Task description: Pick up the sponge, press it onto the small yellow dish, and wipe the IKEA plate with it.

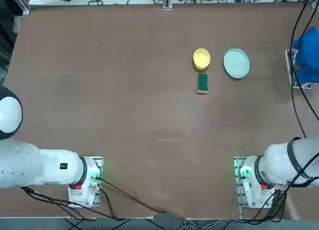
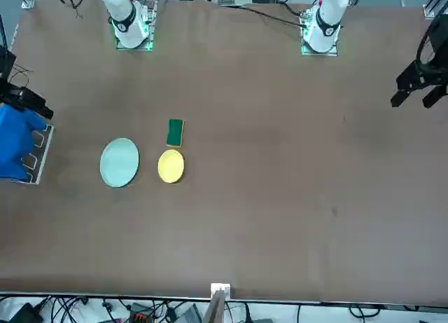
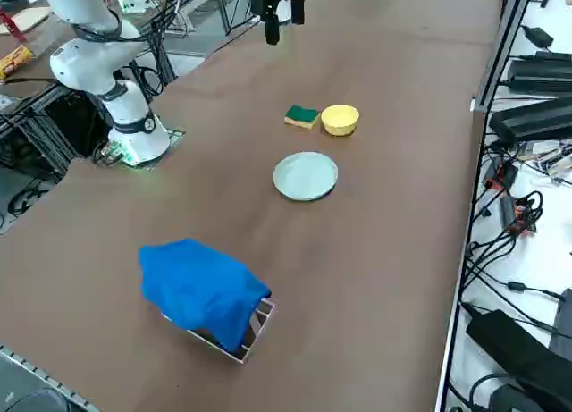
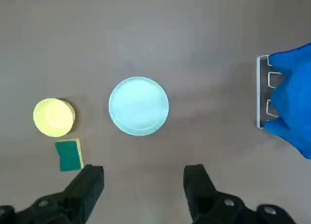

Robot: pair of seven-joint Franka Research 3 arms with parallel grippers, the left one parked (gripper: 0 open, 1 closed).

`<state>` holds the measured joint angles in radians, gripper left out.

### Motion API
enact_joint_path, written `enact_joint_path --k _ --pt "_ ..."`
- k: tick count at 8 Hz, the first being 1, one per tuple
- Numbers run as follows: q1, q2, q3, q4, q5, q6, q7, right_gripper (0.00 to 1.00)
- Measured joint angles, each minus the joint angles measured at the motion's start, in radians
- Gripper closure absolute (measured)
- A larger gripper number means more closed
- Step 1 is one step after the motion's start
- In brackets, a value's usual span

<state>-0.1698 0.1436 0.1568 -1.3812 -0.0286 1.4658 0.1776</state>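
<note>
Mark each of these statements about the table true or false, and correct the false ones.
1. The sponge lies on the table beside the small yellow dish. True.
2. The sponge rests on the IKEA plate. False: the plate is bare, the sponge on the table apart from it.
3. The right tool is open and holds nothing. True.
4. The blue cloth covers the yellow dish. False: it drapes a rack at the table's edge.

end effector (image 4: 144, 180) open, high | sponge (image 4: 68, 155) by yellow dish (image 4: 53, 117) | plate (image 4: 139, 106) bare
</note>
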Motion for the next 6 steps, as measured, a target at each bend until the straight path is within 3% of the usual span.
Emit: enact_joint_path --k 6 --pt "0.0 0.004 0.008 -0.006 0.0 -0.043 -0.002 0.0"
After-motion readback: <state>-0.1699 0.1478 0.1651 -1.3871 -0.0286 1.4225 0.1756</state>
